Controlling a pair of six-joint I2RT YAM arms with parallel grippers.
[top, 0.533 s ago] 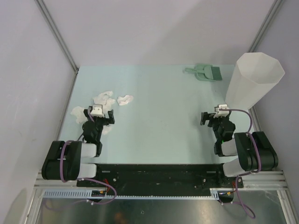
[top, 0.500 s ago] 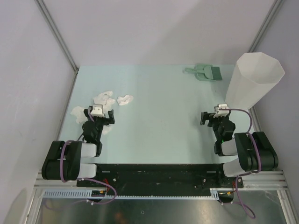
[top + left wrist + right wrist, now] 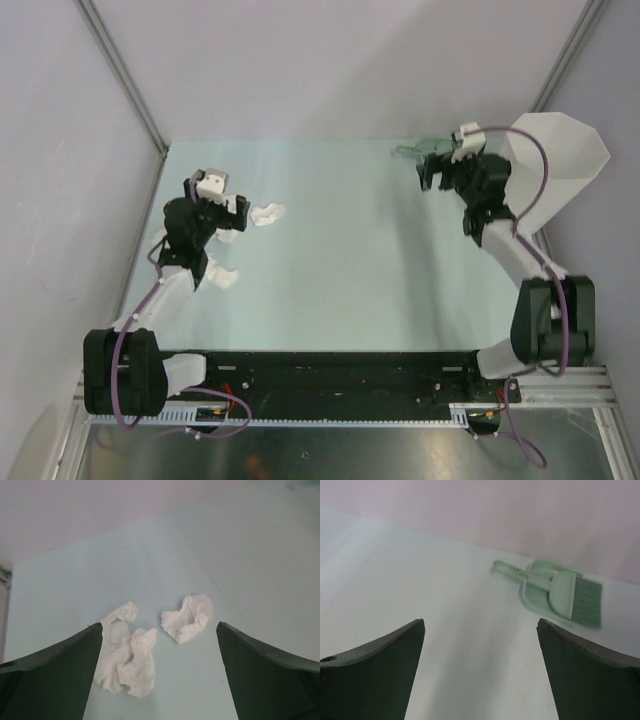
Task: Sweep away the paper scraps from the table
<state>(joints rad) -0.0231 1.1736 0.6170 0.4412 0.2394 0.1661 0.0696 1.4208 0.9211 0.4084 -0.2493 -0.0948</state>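
Note:
Several crumpled white paper scraps lie at the left of the pale green table [image 3: 340, 260]. One scrap [image 3: 267, 213] lies right of my left gripper [image 3: 218, 208], and another [image 3: 222, 277] lies nearer the base; the arm hides others. In the left wrist view a bigger clump [image 3: 125, 655] and a smaller scrap [image 3: 187, 619] lie just ahead of the open, empty left gripper [image 3: 159, 626]. My right gripper [image 3: 440, 170] hovers at the back right, open and empty [image 3: 480, 621]. A green dustpan with a brush [image 3: 555, 592] lies ahead of it to the right.
A tall white faceted bin [image 3: 560, 165] stands at the back right, close behind my right arm. The green dustpan [image 3: 412, 151] is partly hidden by the right gripper in the top view. Grey walls enclose the table; a black rail runs along the near edge.
Both arms have reached out from near their bases. The left gripper moved back over the scraps; the right gripper moved far back toward the dustpan.

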